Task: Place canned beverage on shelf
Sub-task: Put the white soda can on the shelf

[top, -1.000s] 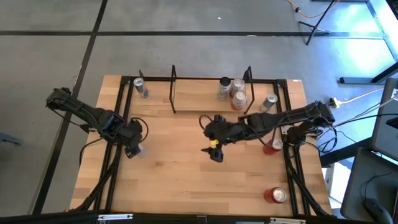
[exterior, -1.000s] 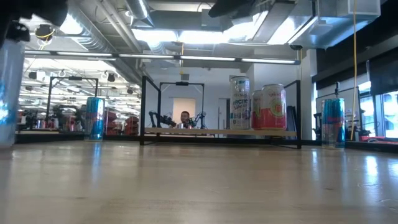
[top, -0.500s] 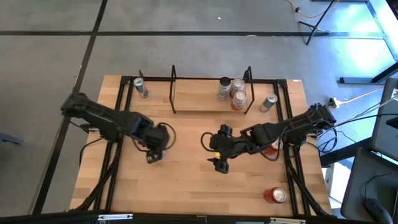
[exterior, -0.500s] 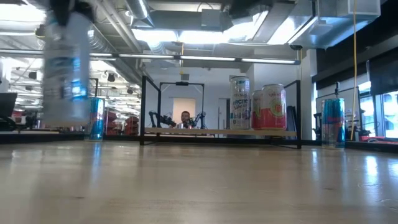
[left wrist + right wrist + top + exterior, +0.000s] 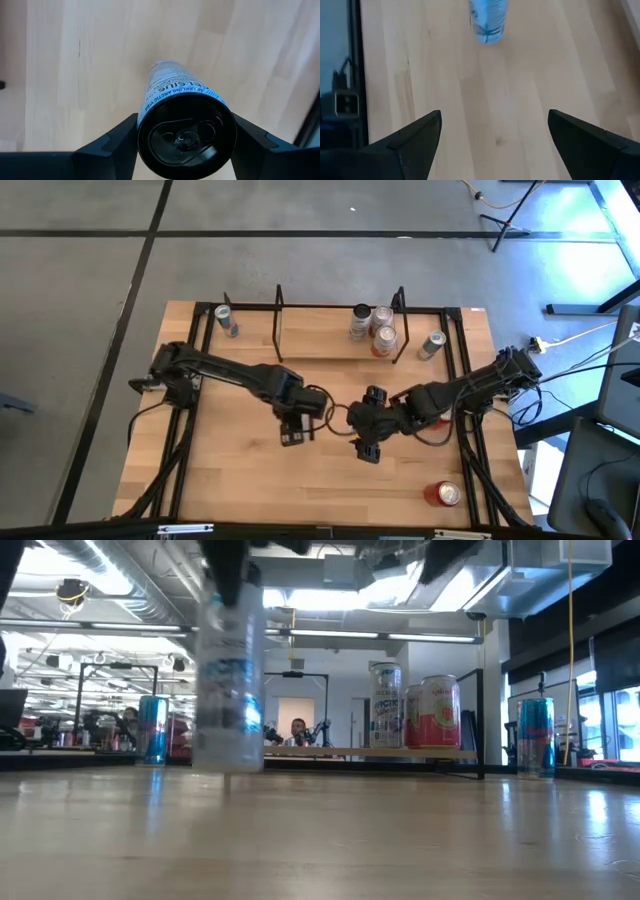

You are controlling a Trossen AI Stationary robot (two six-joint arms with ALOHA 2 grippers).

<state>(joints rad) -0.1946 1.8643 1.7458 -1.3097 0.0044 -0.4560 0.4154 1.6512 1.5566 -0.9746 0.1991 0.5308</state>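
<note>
My left gripper is over the middle of the table, shut on a tall white-and-blue can, which shows top-on in the left wrist view. My right gripper is just to its right, open and empty, and its wrist view shows the can ahead of its spread fingers. The shelf, a light-wood plank between two black wire frames, stands at the table's far edge. Three cans stand on its right end. My left gripper pinches the can's top end between its two fingers, on opposite sides just below the rim. The fingers come from above, pointing down. The can hangs upright below them, its base clear of the table.
A blue can stands at the far left outside the shelf, another at the far right, and a red can at the near right corner. Black rails run along the table's left and right sides.
My left gripper has carried the can from the table's left side toward the right edge, to the middle, with the can upright and off the table. My right gripper has drifted toward the near edge.
</note>
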